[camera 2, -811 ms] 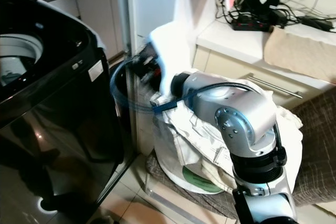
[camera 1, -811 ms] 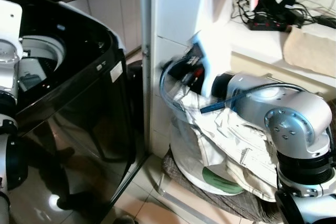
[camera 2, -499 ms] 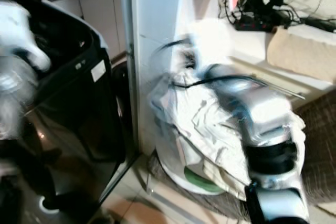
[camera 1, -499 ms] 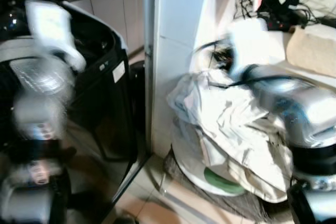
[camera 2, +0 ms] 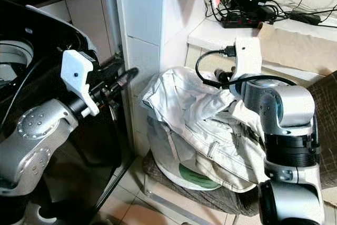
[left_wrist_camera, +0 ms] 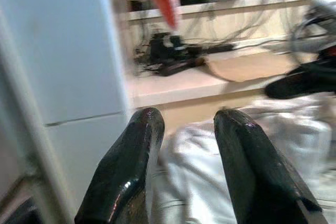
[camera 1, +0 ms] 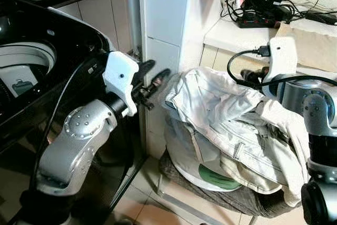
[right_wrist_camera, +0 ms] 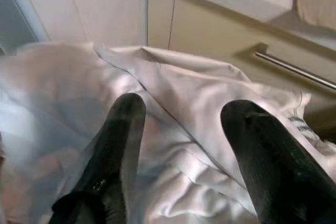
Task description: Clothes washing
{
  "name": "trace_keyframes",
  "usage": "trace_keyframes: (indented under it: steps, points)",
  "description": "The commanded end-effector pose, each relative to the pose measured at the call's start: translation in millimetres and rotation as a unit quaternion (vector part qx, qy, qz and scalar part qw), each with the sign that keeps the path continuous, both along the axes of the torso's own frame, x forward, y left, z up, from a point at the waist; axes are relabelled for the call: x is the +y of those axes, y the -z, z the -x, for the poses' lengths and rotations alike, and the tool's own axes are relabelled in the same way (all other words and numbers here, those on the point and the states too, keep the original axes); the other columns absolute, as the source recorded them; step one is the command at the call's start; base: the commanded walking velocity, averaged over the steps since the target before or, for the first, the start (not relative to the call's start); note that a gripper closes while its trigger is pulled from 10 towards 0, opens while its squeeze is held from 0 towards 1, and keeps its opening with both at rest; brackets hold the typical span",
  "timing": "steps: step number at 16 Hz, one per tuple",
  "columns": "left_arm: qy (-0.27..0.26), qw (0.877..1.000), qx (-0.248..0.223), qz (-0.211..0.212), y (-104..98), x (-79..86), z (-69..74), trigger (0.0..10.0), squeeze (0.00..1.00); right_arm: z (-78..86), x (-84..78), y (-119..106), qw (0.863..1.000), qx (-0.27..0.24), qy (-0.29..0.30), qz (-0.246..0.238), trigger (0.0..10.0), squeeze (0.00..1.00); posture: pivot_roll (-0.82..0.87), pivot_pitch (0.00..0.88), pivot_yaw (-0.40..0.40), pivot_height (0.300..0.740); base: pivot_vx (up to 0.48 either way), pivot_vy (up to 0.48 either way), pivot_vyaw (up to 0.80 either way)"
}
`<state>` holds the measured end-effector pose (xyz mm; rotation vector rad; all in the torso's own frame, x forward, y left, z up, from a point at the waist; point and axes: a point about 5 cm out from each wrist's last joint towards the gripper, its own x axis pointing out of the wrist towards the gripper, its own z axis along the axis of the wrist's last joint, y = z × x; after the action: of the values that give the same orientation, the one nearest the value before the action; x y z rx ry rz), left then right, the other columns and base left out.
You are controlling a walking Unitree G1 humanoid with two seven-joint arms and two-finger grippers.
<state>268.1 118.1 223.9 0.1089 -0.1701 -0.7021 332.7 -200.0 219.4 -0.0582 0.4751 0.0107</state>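
I start at the far left, where the black washing machine stands with its lid up and its round tub open behind my left arm, so clothes can be dropped in from above. My left gripper reaches out from beside the washer toward the pile of clothes, and its two black fingers are apart with nothing between them. In the left wrist view the pale cloth lies just past the fingertips, so I think this gripper is lined up to take hold of it. A white wall post stands just behind the gripper, between the washer and the clothes. Next comes the white jacket, heaped over the top of a round white basket that sits on a grey mat, near the washer so the trip is short. On the far side of the jacket is my right gripper, pointing down into the cloth. Its fingers are spread wide and the jacket lies under them, not pinched. A counter with black plugs and wires is behind my right arm, so I would lift the jacket carefully and keep away from the cords.
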Motion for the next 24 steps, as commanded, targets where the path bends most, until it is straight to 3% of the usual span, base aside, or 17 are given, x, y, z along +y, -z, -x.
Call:
trace_keyframes:
  steps: [1,3,5,6,7,9,10,11,12,24]
  points:
    - [0.035,0.999,0.009,-0.001,0.6,-7.0,7.1,10.0,0.00,-1.0,-8.4,-4.2,1.000,0.000,0.016,0.001,10.0,1.00,-0.02,0.004,-0.014,0.740,0.000,0.000,0.00]
    - [0.074,0.997,0.028,-0.016,6.1,-11.7,17.5,10.0,0.00,-3.3,-16.9,2.1,0.999,0.010,0.045,-0.002,10.0,1.00,-0.02,0.007,-0.016,0.740,0.000,0.000,0.00]
    - [0.065,0.997,0.034,-0.034,11.1,-9.8,18.4,10.0,0.00,-3.3,-21.6,11.5,0.997,0.033,0.063,0.009,10.0,1.00,-0.02,0.006,-0.015,0.740,0.000,0.000,0.00]
    - [0.064,0.997,0.035,-0.034,11.3,-9.6,18.5,10.0,0.00,-3.1,-22.1,14.2,0.997,0.041,0.062,0.007,10.0,0.85,-0.02,0.006,-0.016,0.740,0.000,0.000,0.00]
    - [0.063,0.997,0.039,-0.035,11.9,-8.5,18.7,10.0,0.00,-1.7,-22.5,21.6,0.996,0.066,0.054,0.000,10.0,0.00,-0.01,0.004,-0.017,0.740,0.000,0.000,0.00]
    - [0.061,0.996,0.043,-0.044,13.3,-5.8,20.0,10.0,0.00,1.3,-25.6,35.0,0.994,0.101,0.048,0.002,10.0,0.00,-0.01,0.005,-0.020,0.740,0.000,0.000,0.00]
    - [0.063,0.996,0.045,-0.048,13.4,-5.2,21.3,10.0,0.00,1.7,-26.1,37.9,0.993,0.106,0.051,-0.007,5.3,0.00,-0.01,0.004,-0.022,0.740,0.000,0.000,0.00]
    - [0.065,0.996,0.045,-0.049,13.2,-5.1,22.1,10.0,0.00,1.9,-26.4,39.6,0.992,0.110,0.052,-0.012,3.7,0.00,-0.01,0.002,-0.024,0.740,0.000,0.000,0.00]
    - [0.071,0.995,0.046,-0.048,12.7,-5.5,23.4,10.0,0.00,2.0,-26.5,41.2,0.992,0.113,0.053,-0.014,0.0,0.00,-0.01,0.001,-0.024,0.740,0.000,0.000,0.00]
    - [0.084,0.995,0.039,-0.039,8.5,-4.4,26.4,10.0,0.00,1.2,-27.2,42.3,0.994,0.103,0.038,-0.022,0.0,0.00,-0.01,0.000,-0.021,0.740,0.000,0.000,0.00]
